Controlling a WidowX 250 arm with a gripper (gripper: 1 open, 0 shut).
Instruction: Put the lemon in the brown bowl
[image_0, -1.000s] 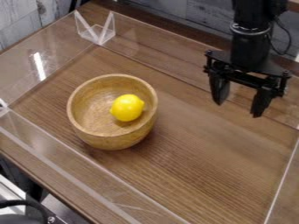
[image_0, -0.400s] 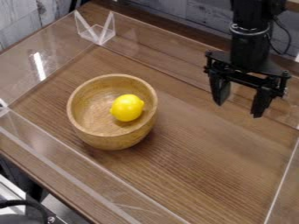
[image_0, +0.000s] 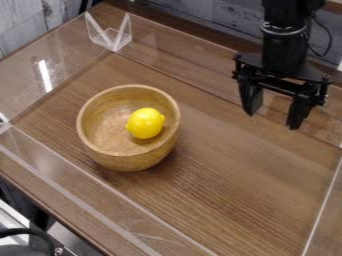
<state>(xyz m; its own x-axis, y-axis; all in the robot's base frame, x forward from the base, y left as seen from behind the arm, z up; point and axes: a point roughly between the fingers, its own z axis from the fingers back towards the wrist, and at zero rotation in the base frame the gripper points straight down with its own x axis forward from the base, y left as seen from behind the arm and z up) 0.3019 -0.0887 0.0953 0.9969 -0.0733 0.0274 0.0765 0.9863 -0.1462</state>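
At the far left we see a clear plastic wall rising along the edge of the dark wooden table, with glare streaks on its surface. A little further in, at the back, a small clear V-shaped corner piece stands where the left and back clear plastic walls meet.

Moving right, we come to the brown bowl, a thick-walled round wooden bowl with visible grain, standing upright on the table in the left half of the view. The lemon lies inside it, resting on the bowl's floor slightly toward the right wall, bright yellow and whole. Nothing touches the fruit or the bowl.

To the right of the bowl we see a wide stretch of bare wood grain. Beyond that, in the upper right, the black arm comes down from the top edge, and its gripper points down at the table. Its dark fingers are spread wide apart and we see nothing between them; the claw is empty. It hangs above the tabletop, well apart from the bowl and the lemon.
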